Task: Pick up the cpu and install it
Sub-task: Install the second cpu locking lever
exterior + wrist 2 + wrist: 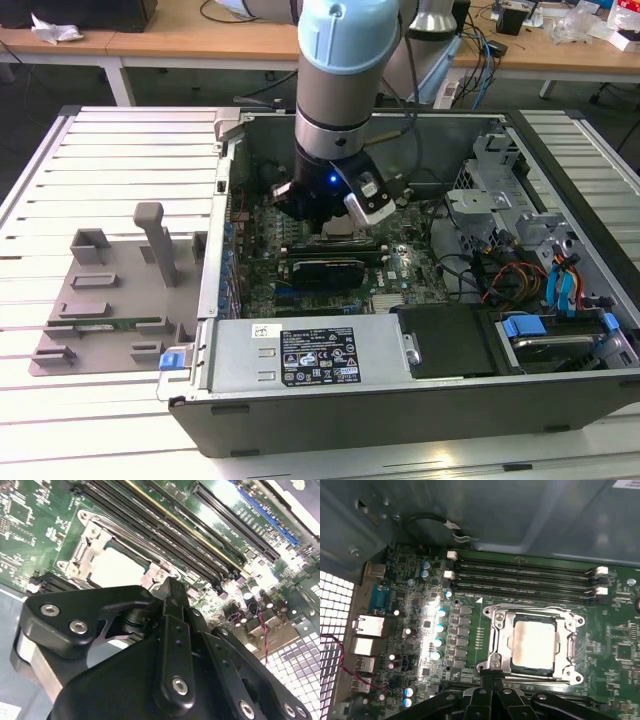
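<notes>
The cpu (534, 642) is a pale silver square lying flat inside the metal socket frame (496, 630) on the green motherboard; it also shows in the second wrist view (120, 567). My gripper (492, 675) hangs just over the frame's edge beside the cpu. Its black fingers (170, 592) are pressed together with nothing between them. In the exterior view the gripper (335, 218) is low inside the open computer case (300, 400), above the middle of the board, and it covers the socket.
Long black memory slots (525, 577) run along one side of the socket. Rows of capacitors (437, 627) and rear ports (367, 630) lie on another side. A grey fixture tray (110, 300) sits at the exterior view's left. Drive bays and cables (530, 270) crowd the case's right.
</notes>
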`<action>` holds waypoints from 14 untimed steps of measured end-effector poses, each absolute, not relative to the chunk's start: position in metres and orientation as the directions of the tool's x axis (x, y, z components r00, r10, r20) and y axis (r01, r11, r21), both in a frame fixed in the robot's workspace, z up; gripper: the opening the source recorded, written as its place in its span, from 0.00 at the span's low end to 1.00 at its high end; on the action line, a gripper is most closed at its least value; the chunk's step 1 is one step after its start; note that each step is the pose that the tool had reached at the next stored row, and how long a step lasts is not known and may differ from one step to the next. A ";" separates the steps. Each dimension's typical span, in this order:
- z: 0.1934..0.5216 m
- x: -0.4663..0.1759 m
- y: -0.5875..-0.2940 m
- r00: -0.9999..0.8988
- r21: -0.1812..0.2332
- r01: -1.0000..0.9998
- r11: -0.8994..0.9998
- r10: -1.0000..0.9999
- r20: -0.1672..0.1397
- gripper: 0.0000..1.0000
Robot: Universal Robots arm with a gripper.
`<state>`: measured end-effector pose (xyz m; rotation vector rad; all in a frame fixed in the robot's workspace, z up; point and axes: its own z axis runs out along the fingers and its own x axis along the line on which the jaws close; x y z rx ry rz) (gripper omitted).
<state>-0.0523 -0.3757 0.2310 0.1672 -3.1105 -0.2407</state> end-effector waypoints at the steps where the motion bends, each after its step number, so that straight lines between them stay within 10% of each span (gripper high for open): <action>1: 0.232 -0.050 -0.374 -0.994 0.148 -0.105 0.983 -0.108 0.010 0.11; 14: 0.236 -0.023 -0.342 -0.994 0.064 -0.105 0.992 -0.107 0.019 0.11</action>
